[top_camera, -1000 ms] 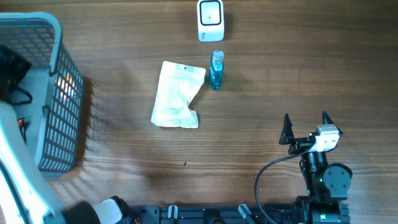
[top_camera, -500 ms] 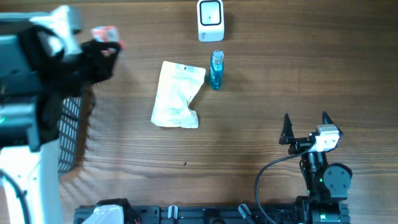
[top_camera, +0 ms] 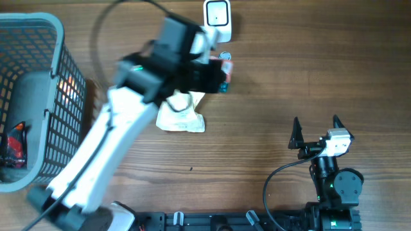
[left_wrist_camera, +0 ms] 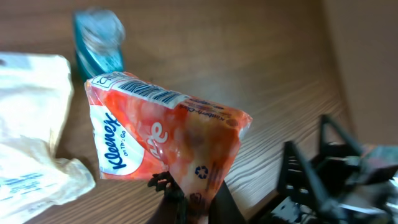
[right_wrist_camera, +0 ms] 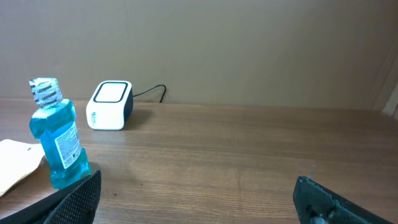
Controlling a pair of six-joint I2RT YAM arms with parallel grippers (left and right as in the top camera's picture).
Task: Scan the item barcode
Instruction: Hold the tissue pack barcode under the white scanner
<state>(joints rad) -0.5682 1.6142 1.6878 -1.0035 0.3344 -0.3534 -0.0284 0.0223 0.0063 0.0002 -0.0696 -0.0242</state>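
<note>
An orange Kleenex tissue pack [left_wrist_camera: 163,138] hangs above the table, and my left gripper [left_wrist_camera: 196,194] is shut on its lower end. Its barcode [left_wrist_camera: 149,94] runs along the top edge. From overhead the pack [top_camera: 225,64] shows at the tip of my left gripper [top_camera: 217,73], just below the white scanner [top_camera: 217,19] at the far edge. The right wrist view has the scanner [right_wrist_camera: 111,104] standing behind a blue bottle [right_wrist_camera: 56,142]. My right gripper [top_camera: 316,131] stands open over bare table at the right, holding nothing.
The blue mouthwash bottle [top_camera: 223,83] and a crumpled white pouch [top_camera: 183,114] lie right under my left arm. A grey wire basket [top_camera: 56,96] fills the left edge, with a red item [top_camera: 16,146] inside. Bare wood lies between my right gripper and the scanner.
My left arm has swung from the basket at the left to the table's middle, carrying the tissue pack to just below the scanner. The right arm has not moved.
</note>
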